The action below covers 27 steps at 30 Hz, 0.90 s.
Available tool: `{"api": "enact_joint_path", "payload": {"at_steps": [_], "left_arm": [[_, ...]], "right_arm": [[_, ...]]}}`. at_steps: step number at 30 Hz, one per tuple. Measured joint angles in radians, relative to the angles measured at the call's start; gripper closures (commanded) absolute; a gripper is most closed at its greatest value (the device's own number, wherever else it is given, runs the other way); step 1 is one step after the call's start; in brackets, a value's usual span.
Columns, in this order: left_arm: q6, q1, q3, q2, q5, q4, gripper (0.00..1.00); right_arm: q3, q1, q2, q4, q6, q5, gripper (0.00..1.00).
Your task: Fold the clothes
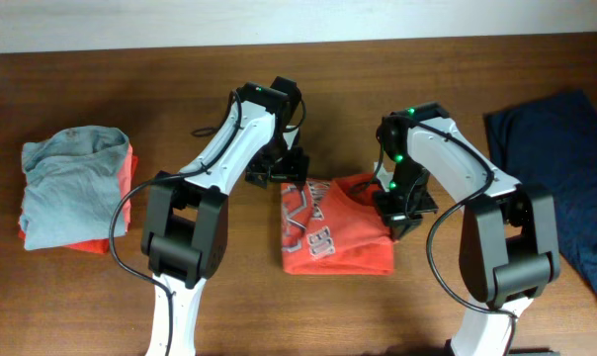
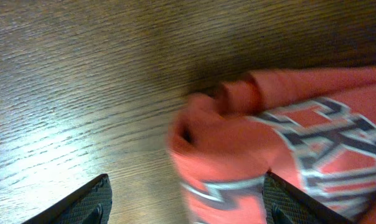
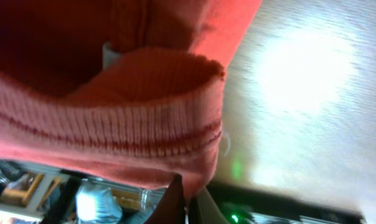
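The orange-red T-shirt with white-and-navy lettering lies folded into a rough square at the table's middle. My left gripper hovers over its top-left corner. In the left wrist view that gripper is open, the shirt's bunched corner lying under the wide gap, touching neither finger. My right gripper sits at the shirt's right edge. The right wrist view shows this gripper shut on a ribbed edge of the shirt, which drapes across the frame and hides most of the table.
A light grey shirt lies folded on another orange one at the far left. A navy shirt is spread loosely at the right edge. The table is dark wood.
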Motion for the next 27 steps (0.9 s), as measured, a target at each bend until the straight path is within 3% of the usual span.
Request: {"api": "enact_joint_path", "payload": {"at_steps": [4, 8, 17, 24, 27], "left_arm": [[0.000, 0.000, 0.000, 0.018, 0.000, 0.000, 0.23], [0.000, -0.005, 0.000, 0.055, 0.005, -0.007, 0.24], [0.000, -0.013, 0.000, 0.066, 0.007, -0.010, 0.24], [0.000, -0.013, 0.000, 0.066, 0.006, -0.010, 0.24], [0.000, -0.013, 0.000, 0.066, 0.007, -0.010, 0.24]], "right_arm": [[0.000, -0.005, 0.000, -0.047, 0.034, 0.061, 0.90], [-0.021, -0.005, 0.000, -0.100, 0.051, 0.087, 0.73], [-0.087, -0.005, 0.000, -0.060, 0.066, 0.140, 0.75], [0.019, -0.005, -0.003, -0.023, 0.035, 0.140, 0.49], [0.058, -0.005, -0.014, 0.040, 0.010, 0.120, 0.49]]}}
